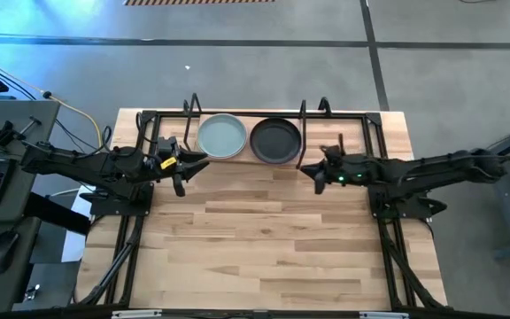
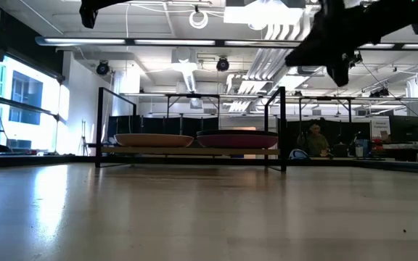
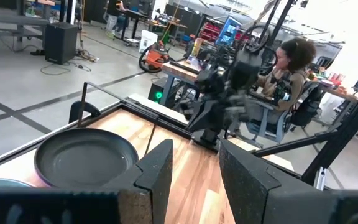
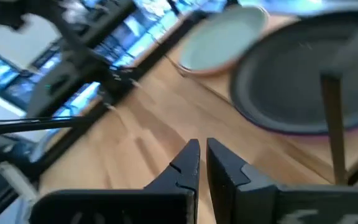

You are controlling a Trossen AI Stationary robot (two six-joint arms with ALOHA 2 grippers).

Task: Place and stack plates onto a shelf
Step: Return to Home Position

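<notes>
At the table's twelve o'clock edge, the wire-framed shelf held two stacks: a pale blue-green plate at eleven o'clock over a pinkish plate, and a matte black plate over a purple plate. The left gripper hung at ten o'clock, jaws spread. The right gripper, at two o'clock, seemed pressed nearly together.

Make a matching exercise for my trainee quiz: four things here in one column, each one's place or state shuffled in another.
Column one:
1. pale blue-green plate
2. black plate
3. left gripper
4. right gripper

Column two:
A. fingers together, empty
B. on the shelf, on the right gripper's side
C. fingers apart, empty
D. on the shelf, on the left gripper's side

Pairs: 1-D, 2-B, 3-C, 4-A.
</notes>
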